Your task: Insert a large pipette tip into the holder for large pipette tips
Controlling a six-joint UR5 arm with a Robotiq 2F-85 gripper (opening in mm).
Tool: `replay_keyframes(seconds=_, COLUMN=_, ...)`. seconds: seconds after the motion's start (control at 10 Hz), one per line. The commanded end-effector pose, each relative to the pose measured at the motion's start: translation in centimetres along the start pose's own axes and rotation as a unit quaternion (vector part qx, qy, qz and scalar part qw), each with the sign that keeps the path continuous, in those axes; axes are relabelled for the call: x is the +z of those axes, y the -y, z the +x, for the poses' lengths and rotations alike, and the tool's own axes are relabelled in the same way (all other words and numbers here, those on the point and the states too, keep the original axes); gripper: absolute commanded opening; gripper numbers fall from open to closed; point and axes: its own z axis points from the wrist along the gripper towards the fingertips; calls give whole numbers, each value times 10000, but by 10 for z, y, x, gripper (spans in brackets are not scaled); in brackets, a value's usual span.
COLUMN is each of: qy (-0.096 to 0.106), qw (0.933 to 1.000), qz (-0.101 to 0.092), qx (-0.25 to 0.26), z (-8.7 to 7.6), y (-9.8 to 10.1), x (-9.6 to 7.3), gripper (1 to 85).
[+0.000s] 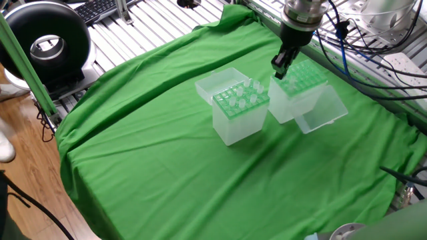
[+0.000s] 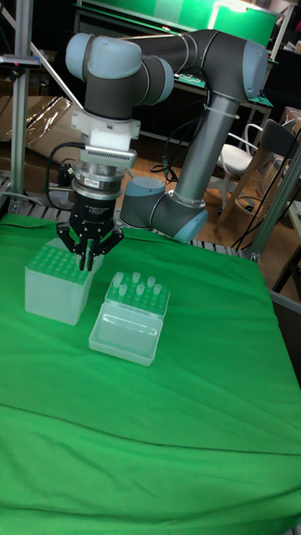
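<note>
You saw gripper point(image 2: 87, 261) clenched, fingers together (tip between them not discernible) | hung over green-topped holder point(image 2: 57, 284) | second box point(image 2: 136, 297) beside, lid open.

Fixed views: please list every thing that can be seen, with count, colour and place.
holder for large pipette tips: one, translucent with green grid top, under the gripper, clear lid open.
second tip box: one, translucent, green grid top with clear tips standing in it, beside the holder.
green cloth: one, covers the table.
black ring-shaped object: one, off the cloth, top left of the fixed view.
keyboard: one, black, behind it.
chair: one, white, background.
large pipette tip: not discernible.
gripper: one, black, fingers together over the holder.
</note>
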Motion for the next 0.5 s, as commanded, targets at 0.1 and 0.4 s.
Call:
replay_keyframes(seconds=0.1, qy=-148, qw=9998, qz=107, qx=-23, z=5, y=6, x=-20, gripper=17)
replay_keyframes(seconds=0.4, qy=-304, qw=9994, qz=145, qx=-6, z=13, y=4, x=-40, gripper=10)
